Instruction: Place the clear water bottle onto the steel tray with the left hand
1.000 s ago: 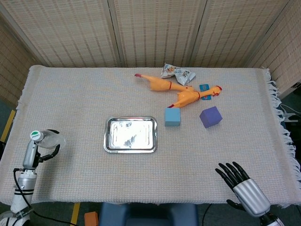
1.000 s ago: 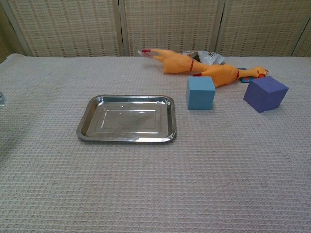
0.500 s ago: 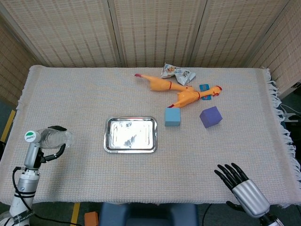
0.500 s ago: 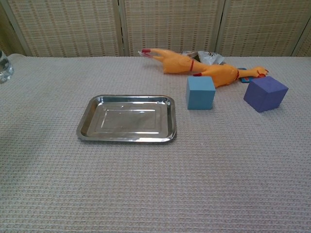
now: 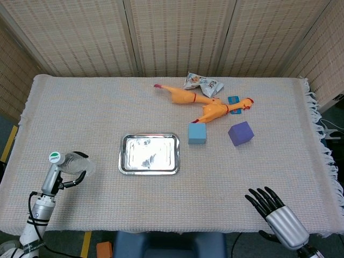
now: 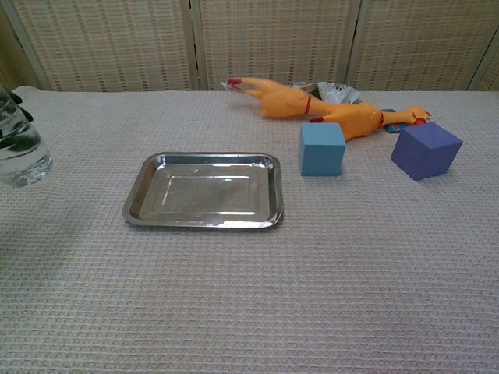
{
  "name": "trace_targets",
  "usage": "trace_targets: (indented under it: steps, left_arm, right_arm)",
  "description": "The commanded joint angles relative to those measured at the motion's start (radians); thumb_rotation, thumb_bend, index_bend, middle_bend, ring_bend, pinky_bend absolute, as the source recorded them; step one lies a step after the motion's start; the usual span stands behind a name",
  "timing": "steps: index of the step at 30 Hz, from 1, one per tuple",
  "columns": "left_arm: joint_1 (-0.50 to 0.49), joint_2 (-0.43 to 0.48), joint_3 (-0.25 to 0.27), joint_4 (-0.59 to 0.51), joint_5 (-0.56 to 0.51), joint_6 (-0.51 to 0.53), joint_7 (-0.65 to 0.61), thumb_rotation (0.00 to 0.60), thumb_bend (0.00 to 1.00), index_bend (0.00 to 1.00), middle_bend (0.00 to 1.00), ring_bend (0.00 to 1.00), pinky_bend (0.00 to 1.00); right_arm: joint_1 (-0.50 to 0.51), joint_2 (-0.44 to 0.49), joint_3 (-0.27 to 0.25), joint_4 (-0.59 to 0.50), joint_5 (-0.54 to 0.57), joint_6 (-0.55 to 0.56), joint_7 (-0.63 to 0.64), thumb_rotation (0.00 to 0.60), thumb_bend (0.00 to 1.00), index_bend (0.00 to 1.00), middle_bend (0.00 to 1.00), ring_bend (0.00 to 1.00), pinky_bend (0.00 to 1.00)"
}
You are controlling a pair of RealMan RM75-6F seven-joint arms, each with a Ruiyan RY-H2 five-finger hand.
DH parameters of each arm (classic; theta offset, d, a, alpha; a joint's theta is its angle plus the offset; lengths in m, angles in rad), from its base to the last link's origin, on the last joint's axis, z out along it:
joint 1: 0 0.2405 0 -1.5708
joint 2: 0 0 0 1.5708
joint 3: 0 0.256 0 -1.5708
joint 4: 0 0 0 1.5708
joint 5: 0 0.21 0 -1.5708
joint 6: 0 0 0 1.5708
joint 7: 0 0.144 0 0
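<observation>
My left hand (image 5: 67, 174) grips the clear water bottle (image 5: 70, 162), white cap up, above the cloth at the near left. The chest view shows the bottle's lower part (image 6: 19, 148) at its left edge, lifted off the table, with dark fingertips (image 6: 11, 132) wrapped around it. The steel tray (image 5: 149, 154) lies flat to the right of the bottle, with a gap between them; its rim (image 6: 203, 222) shows in the chest view too. My right hand (image 5: 274, 212) hovers at the near right edge with fingers spread, holding nothing.
A light blue cube (image 5: 196, 133) sits just right of the tray, a purple cube (image 5: 240, 133) further right. Two orange rubber chickens (image 5: 207, 105) and a snack packet (image 5: 202, 83) lie at the back. Woven screens enclose the table.
The left hand has carried the bottle rightward toward the tray, and more of the bottle has come into the chest view. The right hand has not moved.
</observation>
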Motion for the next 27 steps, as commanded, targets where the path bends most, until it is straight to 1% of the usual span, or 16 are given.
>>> trace_targets:
  steps: [1, 2, 5, 7, 9, 10, 12, 16, 18, 20, 23, 27]
  left_arm:
    - [-0.004, 0.043, 0.015, -0.076, 0.024, 0.004, 0.101, 0.6, 0.58, 0.55, 0.56, 0.36, 0.51]
    - [0.0, 0.035, 0.026, -0.066, 0.01, -0.015, 0.104, 0.6, 0.58, 0.54, 0.56, 0.36, 0.51]
    - [0.009, -0.024, 0.048, 0.029, -0.053, -0.096, 0.11, 0.6, 0.58, 0.53, 0.53, 0.34, 0.51]
    - [0.007, -0.066, 0.053, 0.102, -0.086, -0.15, 0.069, 0.6, 0.57, 0.52, 0.53, 0.33, 0.5]
    - [-0.001, -0.087, 0.051, 0.147, -0.087, -0.167, 0.034, 0.6, 0.57, 0.52, 0.52, 0.33, 0.5]
    - [-0.007, -0.097, 0.045, 0.167, -0.075, -0.154, 0.021, 0.6, 0.57, 0.52, 0.52, 0.33, 0.5]
    - [-0.018, -0.106, 0.032, 0.172, -0.048, -0.114, 0.021, 0.6, 0.57, 0.52, 0.52, 0.33, 0.5]
    - [-0.047, -0.107, 0.002, 0.113, -0.013, -0.059, 0.07, 0.6, 0.57, 0.52, 0.52, 0.32, 0.49]
    - [-0.067, -0.119, -0.017, 0.082, -0.008, -0.053, 0.109, 0.6, 0.57, 0.52, 0.52, 0.32, 0.49]
    - [-0.089, -0.143, -0.032, 0.075, -0.01, -0.062, 0.145, 0.6, 0.57, 0.52, 0.51, 0.31, 0.48]
    - [-0.13, -0.205, -0.058, 0.104, -0.024, -0.09, 0.188, 0.6, 0.57, 0.51, 0.51, 0.3, 0.47]
    - [-0.193, -0.305, -0.089, 0.205, -0.047, -0.14, 0.217, 0.6, 0.57, 0.5, 0.5, 0.29, 0.46]
  right_arm:
    - [-0.001, 0.0, -0.001, 0.0, -0.003, 0.002, -0.001, 0.6, 0.0, 0.0, 0.0, 0.0, 0.0]
    - [-0.001, -0.001, -0.001, 0.0, -0.004, 0.003, -0.001, 0.6, 0.0, 0.0, 0.0, 0.0, 0.0]
    - [-0.002, 0.0, -0.003, 0.0, -0.005, 0.003, -0.002, 0.6, 0.0, 0.0, 0.0, 0.0, 0.0]
    - [-0.002, 0.001, -0.003, 0.0, -0.004, 0.003, -0.001, 0.6, 0.0, 0.0, 0.0, 0.0, 0.0]
    - [-0.002, 0.001, 0.0, 0.0, 0.001, 0.002, -0.002, 0.6, 0.0, 0.0, 0.0, 0.0, 0.0]
    - [-0.001, 0.0, 0.002, -0.001, 0.005, -0.002, -0.002, 0.6, 0.0, 0.0, 0.0, 0.0, 0.0]
    - [0.002, 0.0, 0.003, -0.003, 0.01, -0.01, -0.004, 0.6, 0.0, 0.0, 0.0, 0.0, 0.0]
    - [0.007, -0.002, 0.006, -0.006, 0.019, -0.026, -0.009, 0.6, 0.0, 0.0, 0.0, 0.0, 0.0]
    - [0.011, -0.003, 0.006, -0.008, 0.023, -0.036, -0.011, 0.6, 0.0, 0.0, 0.0, 0.0, 0.0]
    - [0.012, -0.002, 0.006, -0.01, 0.025, -0.04, -0.011, 0.6, 0.0, 0.0, 0.0, 0.0, 0.0]
    - [0.012, 0.001, 0.008, -0.011, 0.029, -0.035, -0.005, 0.6, 0.0, 0.0, 0.0, 0.0, 0.0]
    - [0.015, 0.007, 0.012, -0.011, 0.039, -0.034, 0.011, 0.6, 0.0, 0.0, 0.0, 0.0, 0.0]
